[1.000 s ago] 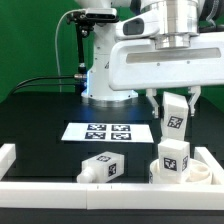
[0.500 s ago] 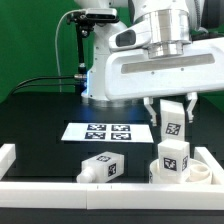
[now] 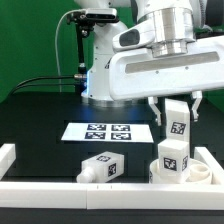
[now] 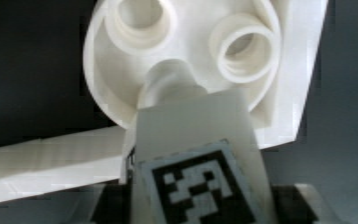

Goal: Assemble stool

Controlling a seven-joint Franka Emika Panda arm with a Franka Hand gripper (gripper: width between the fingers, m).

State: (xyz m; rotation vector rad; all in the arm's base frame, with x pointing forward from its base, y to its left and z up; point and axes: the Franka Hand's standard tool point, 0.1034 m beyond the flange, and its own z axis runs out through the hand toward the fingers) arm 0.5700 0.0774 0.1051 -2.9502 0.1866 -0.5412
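Note:
My gripper is shut on a white block leg with a marker tag and holds it upright in the air, at the exterior view's right. Just below it lies the round white seat, in the corner of the rails. A second leg stands upright in the seat. A third leg lies on its side on the black table, near the front middle. In the wrist view the held leg fills the foreground between my dark fingers, and the seat shows round sockets beyond its tip.
The marker board lies flat on the table's middle. White border rails run along the front, the left and the right. The robot's base stands behind.
The gripper with the leg has sunk a little and shifted slightly toward the exterior view's right, closer over the seat. Nothing else moved.

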